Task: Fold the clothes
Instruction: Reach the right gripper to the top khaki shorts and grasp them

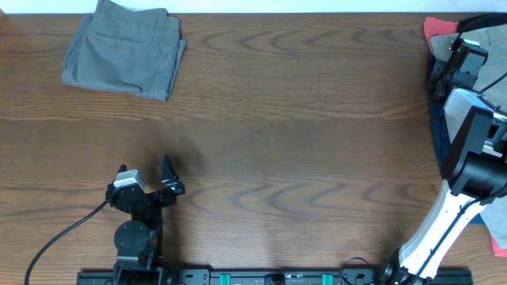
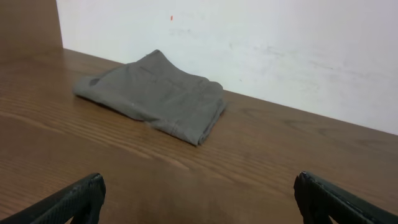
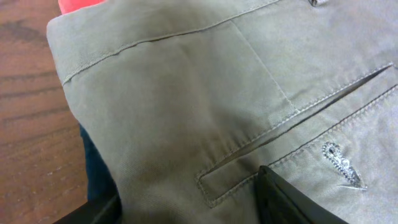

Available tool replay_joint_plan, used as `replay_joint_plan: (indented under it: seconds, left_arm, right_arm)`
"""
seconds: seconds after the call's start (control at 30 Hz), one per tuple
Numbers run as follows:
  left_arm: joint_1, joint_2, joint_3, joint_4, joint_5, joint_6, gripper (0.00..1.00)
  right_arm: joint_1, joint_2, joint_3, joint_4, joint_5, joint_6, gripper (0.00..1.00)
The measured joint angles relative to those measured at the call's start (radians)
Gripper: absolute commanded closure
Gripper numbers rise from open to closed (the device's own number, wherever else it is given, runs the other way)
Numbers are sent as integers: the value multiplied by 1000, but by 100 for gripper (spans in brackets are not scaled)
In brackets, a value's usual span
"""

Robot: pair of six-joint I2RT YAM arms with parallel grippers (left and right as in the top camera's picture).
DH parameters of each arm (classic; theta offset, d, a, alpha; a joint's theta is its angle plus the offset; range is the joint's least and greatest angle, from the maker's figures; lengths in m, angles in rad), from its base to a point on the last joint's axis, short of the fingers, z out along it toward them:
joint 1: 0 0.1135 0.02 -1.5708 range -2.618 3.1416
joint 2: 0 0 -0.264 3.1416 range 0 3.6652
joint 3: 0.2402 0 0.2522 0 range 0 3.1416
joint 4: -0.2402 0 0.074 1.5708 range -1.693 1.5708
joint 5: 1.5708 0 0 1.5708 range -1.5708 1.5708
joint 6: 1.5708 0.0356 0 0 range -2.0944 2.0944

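Observation:
The pale khaki-green shorts [image 3: 186, 99] fill the right wrist view, showing a stitched seam, a welt back pocket and a buttonhole. My right gripper [image 3: 186, 208] is open and low over them, one finger on each side of the pocket area, with fabric between the fingers. In the overhead view the right arm [image 1: 467, 134] reaches over the pile at the table's right edge and hides part of the shorts. My left gripper [image 1: 144, 168] is open and empty near the front left of the table; in the left wrist view [image 2: 199, 193] it is above bare wood.
Darker grey-olive shorts [image 1: 123, 49] lie folded at the back left, also in the left wrist view [image 2: 155, 93]. A navy garment [image 3: 96, 168] and a red one [image 3: 78, 5] lie under the khaki shorts; both show at the right edge [image 1: 434, 79], [image 1: 434, 28].

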Motion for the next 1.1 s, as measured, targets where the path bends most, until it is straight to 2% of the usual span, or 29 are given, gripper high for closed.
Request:
replay_joint_plan:
  seconds: [0.1, 0.2, 0.33, 0.47, 0.57, 0.83, 1.1]
  left_arm:
    - [0, 0, 0, 0, 0, 0, 2]
    - [0, 0, 0, 0, 0, 0, 2]
    - [0, 0, 0, 0, 0, 0, 2]
    - [0, 0, 0, 0, 0, 0, 2]
    - [0, 0, 0, 0, 0, 0, 2]
    - [0, 0, 0, 0, 0, 0, 2]
    - [0, 0, 0, 0, 0, 0, 2]
  right_arm:
    - [0, 0, 1, -5, 0, 18, 33]
    - [0, -4, 5, -23, -4, 27, 34]
    - [0, -18, 6, -50, -4, 33, 59]
    - [0, -37, 6, -71, -2, 43, 71]
    - [0, -51, 6, -89, -7, 48, 86]
    - [0, -78, 6, -139, -8, 50, 98]
    - [0, -158, 6, -224, -23, 51, 99]
